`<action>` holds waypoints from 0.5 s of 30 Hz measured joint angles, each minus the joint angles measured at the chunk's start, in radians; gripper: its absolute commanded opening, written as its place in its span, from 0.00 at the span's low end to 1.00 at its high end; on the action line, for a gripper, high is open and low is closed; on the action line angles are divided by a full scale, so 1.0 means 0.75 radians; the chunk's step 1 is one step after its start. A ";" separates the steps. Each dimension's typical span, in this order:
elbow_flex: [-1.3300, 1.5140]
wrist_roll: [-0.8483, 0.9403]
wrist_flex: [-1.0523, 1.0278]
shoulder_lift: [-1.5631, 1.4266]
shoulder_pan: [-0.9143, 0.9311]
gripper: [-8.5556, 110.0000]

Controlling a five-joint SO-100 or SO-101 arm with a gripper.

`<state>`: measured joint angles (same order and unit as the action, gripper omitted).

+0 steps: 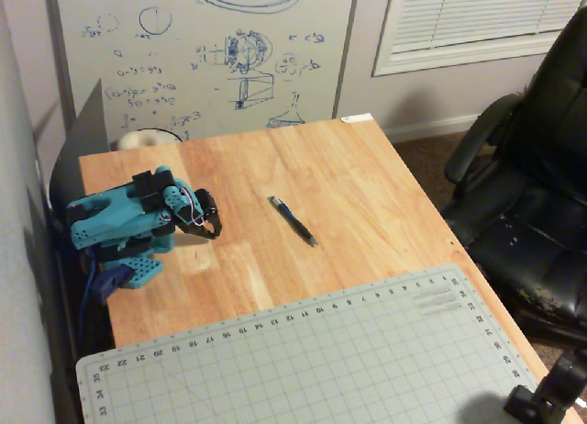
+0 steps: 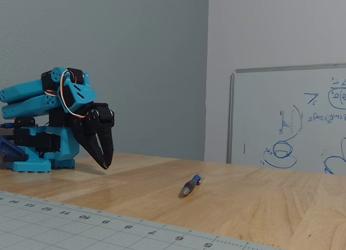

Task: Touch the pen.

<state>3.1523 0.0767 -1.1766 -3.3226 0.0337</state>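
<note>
The pen [image 1: 293, 220] is thin and dark blue-black and lies flat on the wooden table [image 1: 367, 181], near its middle. In a fixed view from table height it [image 2: 190, 185] points toward the camera. My gripper [image 1: 213, 229] hangs from the folded teal arm at the table's left side, fingertips pointing down just above the wood. It also shows in the low fixed view [image 2: 106, 164]. Its jaws are shut and empty. The pen lies well to the gripper's right, apart from it.
A grey cutting mat [image 1: 330, 360] covers the near part of the table. A whiteboard [image 1: 202, 57] leans at the far edge. A black office chair [image 1: 532, 195] stands to the table's right. A black clamp [image 1: 541, 396] sits at the near right corner.
</note>
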 measured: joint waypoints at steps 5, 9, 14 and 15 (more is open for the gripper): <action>0.000 0.000 0.000 0.000 0.000 0.08; 0.000 0.000 0.000 0.000 0.000 0.08; 0.000 0.000 0.000 0.000 0.004 0.08; 0.000 0.000 0.000 0.000 0.008 0.08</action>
<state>3.1523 0.0767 -1.1766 -3.3226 0.0399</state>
